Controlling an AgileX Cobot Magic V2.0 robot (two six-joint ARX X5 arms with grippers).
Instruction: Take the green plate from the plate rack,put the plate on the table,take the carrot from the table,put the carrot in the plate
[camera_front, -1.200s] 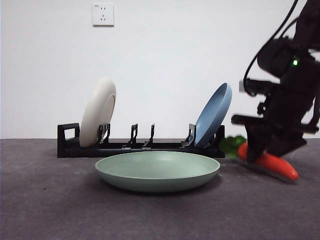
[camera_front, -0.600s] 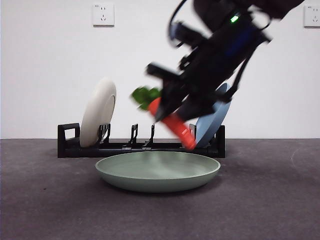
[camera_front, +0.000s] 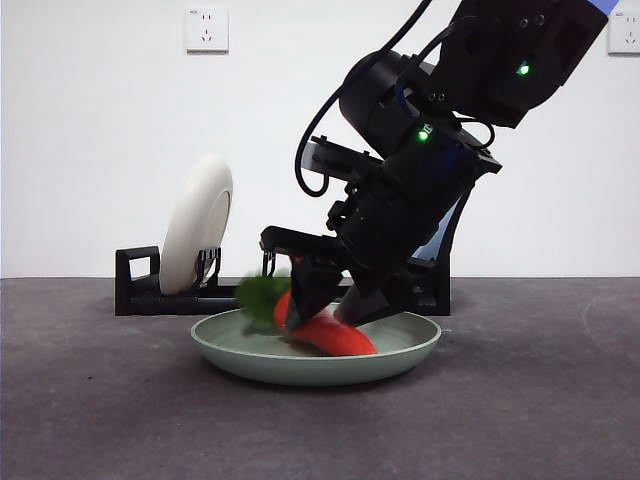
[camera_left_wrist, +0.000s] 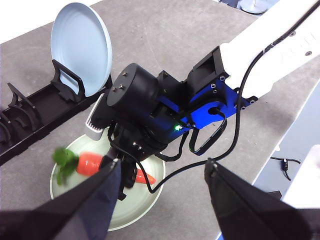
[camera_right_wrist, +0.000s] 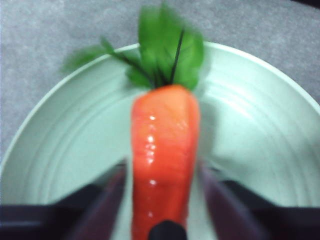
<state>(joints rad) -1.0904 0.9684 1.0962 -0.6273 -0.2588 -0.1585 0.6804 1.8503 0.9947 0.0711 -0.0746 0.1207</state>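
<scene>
On the table (camera_front: 100, 420) — one green plate (camera_front: 400, 352), one carrot (camera_front: 335, 336).

I see cream-white plate (camera_front: 197, 224) upright at one end, blue plate (camera_left_wrist: 80, 46) opposite, wall socket (camera_front: 206, 29) above

The blue plate (camera_front: 445, 235) is mostly hidden behind the arm; the carrot's (camera_front: 325, 330) leaves are blurred.

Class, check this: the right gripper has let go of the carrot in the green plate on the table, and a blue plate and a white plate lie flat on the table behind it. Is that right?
Not quite. The blue plate and the white plate stand upright in the rack, as the front and left wrist views show. The rest holds: the right gripper has let go of the carrot in the green plate on the table.
</scene>
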